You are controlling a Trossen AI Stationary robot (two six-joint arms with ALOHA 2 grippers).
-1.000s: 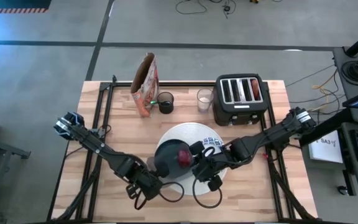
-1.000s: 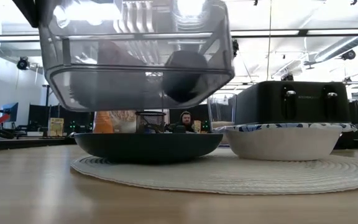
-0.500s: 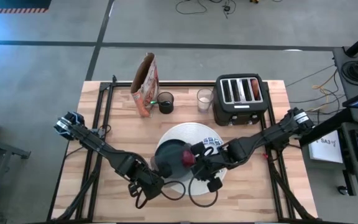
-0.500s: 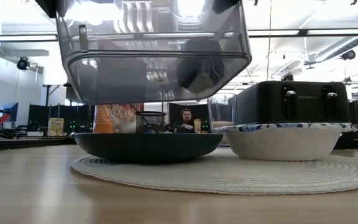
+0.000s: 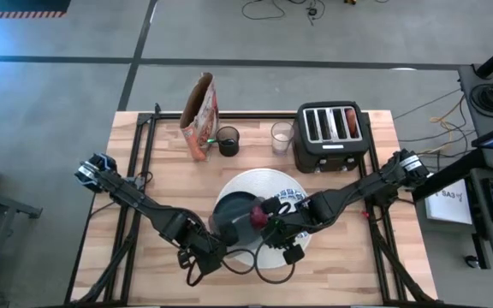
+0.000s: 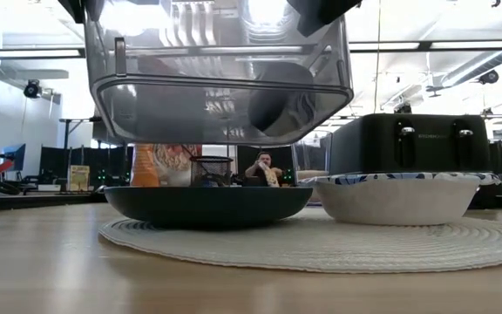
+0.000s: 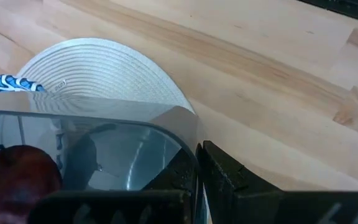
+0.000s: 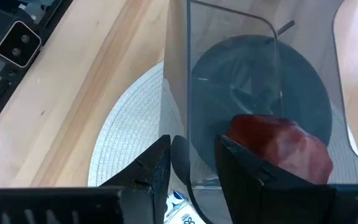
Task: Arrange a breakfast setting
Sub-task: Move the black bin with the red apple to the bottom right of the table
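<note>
Over the mat [image 6: 321, 240], the clear bin [image 6: 216, 96] hangs between both grippers: the left gripper [image 7: 197, 177] is clamped tight on one wall, while the right gripper [image 8: 188, 165] straddles another half-open, and I cannot tell if it pinches. The plate [image 6: 207, 208] lies below the jaws and the apple [image 8: 278, 146] sits in the bin just past the right fingers, so tip slowly towards the plate so that it rolls out gently

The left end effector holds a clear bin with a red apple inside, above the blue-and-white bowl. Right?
Not quite. The clear bin with the red apple hangs above the dark green plate, not the blue-and-white bowl beside it. The low view shows this. Left end effector grips its rim; right end effector straddles a wall, still partly open.
</note>
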